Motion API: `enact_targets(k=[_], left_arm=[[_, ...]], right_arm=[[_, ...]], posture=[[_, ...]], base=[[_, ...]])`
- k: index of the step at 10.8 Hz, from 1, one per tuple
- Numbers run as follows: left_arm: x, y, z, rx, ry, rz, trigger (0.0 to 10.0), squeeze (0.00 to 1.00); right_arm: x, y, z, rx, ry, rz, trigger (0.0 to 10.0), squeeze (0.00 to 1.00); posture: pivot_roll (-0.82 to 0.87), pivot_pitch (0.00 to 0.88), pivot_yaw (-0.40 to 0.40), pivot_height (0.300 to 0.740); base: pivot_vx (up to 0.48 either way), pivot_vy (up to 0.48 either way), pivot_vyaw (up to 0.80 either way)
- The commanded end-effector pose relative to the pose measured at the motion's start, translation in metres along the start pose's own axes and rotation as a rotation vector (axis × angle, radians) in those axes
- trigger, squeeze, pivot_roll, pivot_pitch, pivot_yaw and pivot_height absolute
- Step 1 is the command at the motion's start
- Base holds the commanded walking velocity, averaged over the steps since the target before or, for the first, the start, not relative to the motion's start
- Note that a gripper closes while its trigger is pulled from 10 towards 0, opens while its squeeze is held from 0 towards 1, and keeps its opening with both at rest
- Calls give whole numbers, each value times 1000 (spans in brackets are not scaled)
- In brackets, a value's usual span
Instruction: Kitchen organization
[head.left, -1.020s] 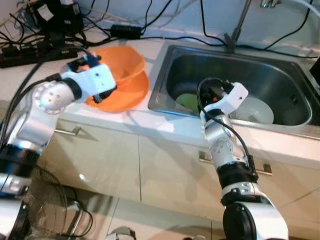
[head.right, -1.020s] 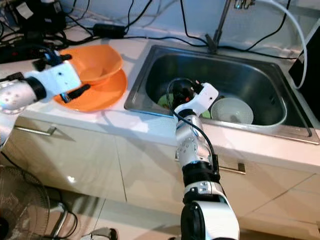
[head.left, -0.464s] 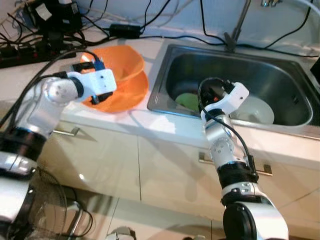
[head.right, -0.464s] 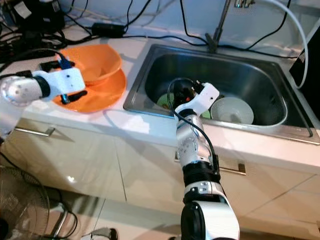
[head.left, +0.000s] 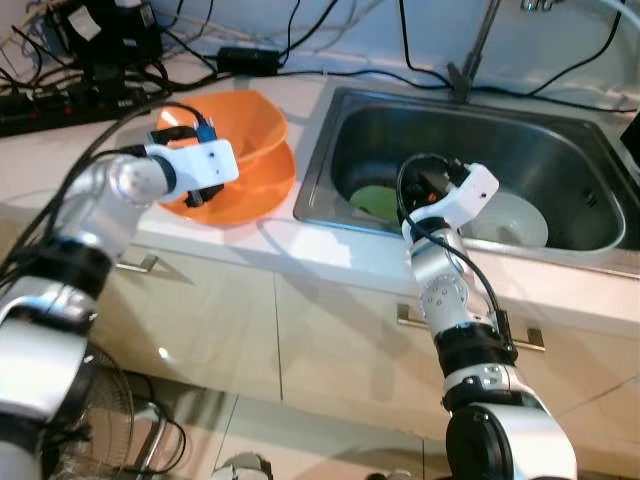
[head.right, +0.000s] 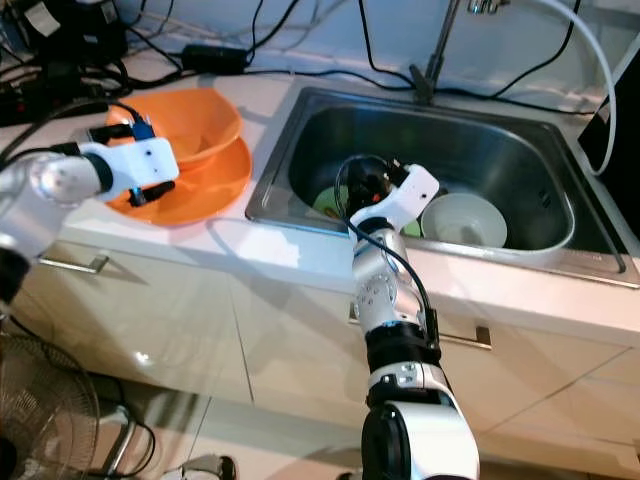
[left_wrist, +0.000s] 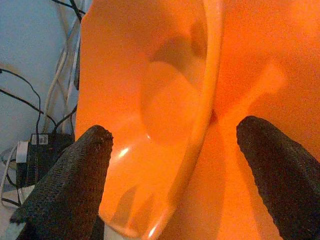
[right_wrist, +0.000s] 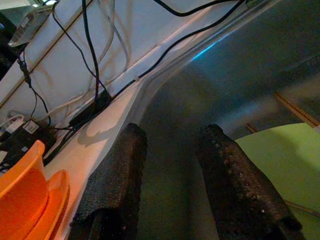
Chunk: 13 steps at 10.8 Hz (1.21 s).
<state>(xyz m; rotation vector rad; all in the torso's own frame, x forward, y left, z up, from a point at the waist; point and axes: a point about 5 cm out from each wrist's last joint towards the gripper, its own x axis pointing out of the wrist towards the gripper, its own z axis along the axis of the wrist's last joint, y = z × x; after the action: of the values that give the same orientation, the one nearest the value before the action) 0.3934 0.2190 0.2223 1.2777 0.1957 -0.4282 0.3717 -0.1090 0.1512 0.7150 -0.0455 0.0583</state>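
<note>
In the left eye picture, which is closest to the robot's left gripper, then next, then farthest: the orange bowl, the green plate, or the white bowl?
From the left gripper:
1. Orange bowl, on the counter, with the gripper at its rim.
2. Green plate, in the sink's left part.
3. White bowl, in the sink, beyond the right gripper.

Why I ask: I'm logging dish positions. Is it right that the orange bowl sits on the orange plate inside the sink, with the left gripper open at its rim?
Not quite. The orange bowl sits on the orange plate on the counter beside the sink, not inside it, as the left eye view shows. The left gripper is open at its rim.
</note>
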Motion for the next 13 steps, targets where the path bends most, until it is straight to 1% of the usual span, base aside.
enact_targets(k=[1,2,4,8,10,11,13], left_arm=[[2,6,5,18,-7,21,745,0],[4,5,6,19,-10,22,0,0],[7,3,7,21,-14,17,0,0],[8,5,6,27,-17,28,0,0],[8,4,6,32,-28,31,0,0],[9,1,6,26,-37,30,0,0],[9,-4,5,20,-43,22,0,0]], right_arm=[[-2,0,-2,11,12,-9,10000,0],[-2,-1,-2,10,12,-11,10000,0],[-3,-2,-2,10,10,-16,10000,0],[-3,-2,-2,12,11,-17,10000,0],[-2,-1,1,-7,-3,-6,10000,0],[0,3,10,-41,-37,20,10000,0],[3,13,26,-57,-92,61,10000,0]], posture=[[102,59,-14,740],[101,61,-14,740],[98,61,-12,740],[99,57,-10,740],[96,48,-10,740],[95,45,-11,740],[94,39,-15,740]], base=[[0,0,0],[0,0,0],[0,0,0],[0,0,0],[0,0,0],[0,0,0],[0,0,0]])
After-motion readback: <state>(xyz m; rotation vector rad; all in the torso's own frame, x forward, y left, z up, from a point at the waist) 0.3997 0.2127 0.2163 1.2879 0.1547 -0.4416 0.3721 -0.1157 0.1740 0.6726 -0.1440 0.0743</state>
